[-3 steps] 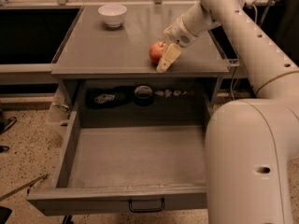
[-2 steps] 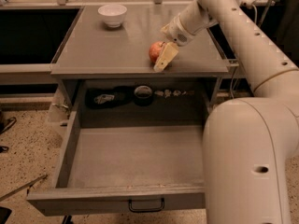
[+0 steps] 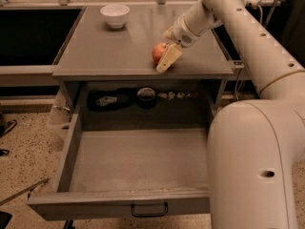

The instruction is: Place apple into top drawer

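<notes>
The red apple (image 3: 158,52) with yellowish patches sits on the grey countertop (image 3: 109,49), near its front edge and right of centre. My gripper (image 3: 164,60) is right at the apple, reaching down from the upper right and covering its right side. The top drawer (image 3: 138,159) below the counter is pulled far out toward me. Its inside is bare except at the back, and its flat front panel with the small dark handle (image 3: 149,210) is at the bottom of the view.
A small white bowl (image 3: 115,15) stands at the back left of the countertop. Dark small items (image 3: 107,100) and a round one (image 3: 146,94) lie in the shaded back of the open drawer. My white arm and base (image 3: 257,166) fill the right side.
My gripper has shifted slightly left along the counter at the apple, and the apple has stayed in place. The drawer has not moved.
</notes>
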